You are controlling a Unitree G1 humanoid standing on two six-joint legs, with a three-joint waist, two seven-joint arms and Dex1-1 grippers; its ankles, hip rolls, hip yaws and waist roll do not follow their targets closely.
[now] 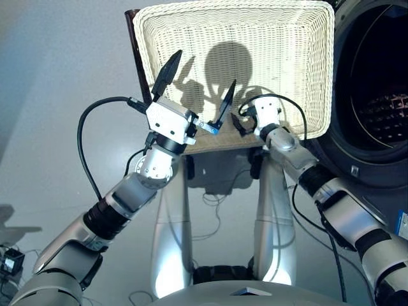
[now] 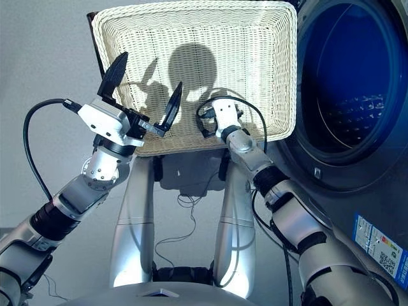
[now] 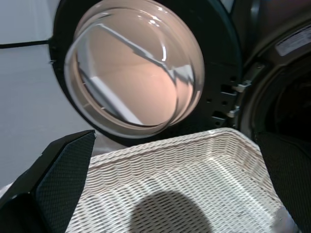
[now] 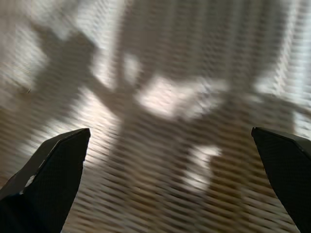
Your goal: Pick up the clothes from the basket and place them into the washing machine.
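Basket (image 1: 299, 38) lay bare (no clothes visible); left gripper (image 1: 196, 90) and right gripper (image 4: 170, 179) gaped, empty — job likely finished.

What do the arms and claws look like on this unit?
Silver-grey arm shells with black ribbed joint bands. The left claw has two pointed black fingers on a white block-shaped wrist housing. The right claw sits on a white wrist. A loose black cable loops to each wrist.

Both arms reach forward, elbows bent. The left hand (image 1: 196, 88) is raised with fingers spread wide; the right hand (image 4: 170, 179) points downward, fingers apart, holding nothing.
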